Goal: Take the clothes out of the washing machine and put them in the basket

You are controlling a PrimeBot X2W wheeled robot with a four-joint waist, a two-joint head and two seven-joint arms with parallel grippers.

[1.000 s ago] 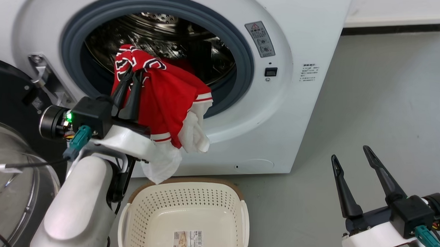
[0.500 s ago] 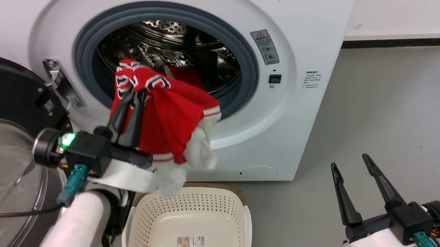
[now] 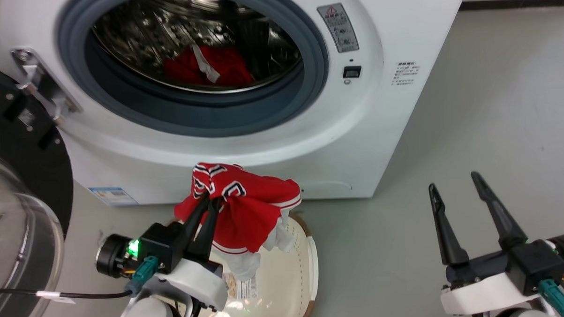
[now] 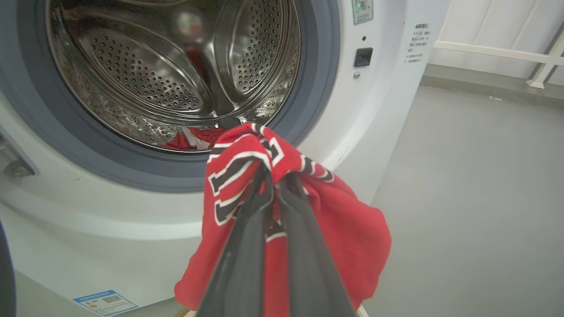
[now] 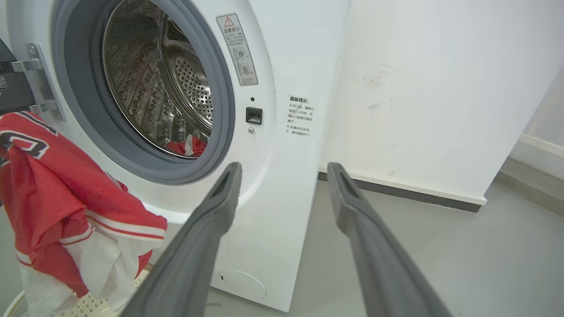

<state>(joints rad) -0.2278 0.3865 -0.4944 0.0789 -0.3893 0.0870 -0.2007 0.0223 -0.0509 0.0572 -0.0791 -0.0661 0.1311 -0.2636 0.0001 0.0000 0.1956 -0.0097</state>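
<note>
Two garments: jersey pinched by left end effector over one basket; second garment inside washing machine; right end effector spread above floor.

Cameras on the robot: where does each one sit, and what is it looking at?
Head view: on the head, looking down at the washing machine and basket; left gripper shut on the jersey, right gripper open.
Left wrist view: on the left wrist, looking along its fingers into the drum.
Right wrist view: on the right wrist, looking between its fingers at the machine's front.
Shared: every view shows the jersey and red cloth in the drum.
</note>
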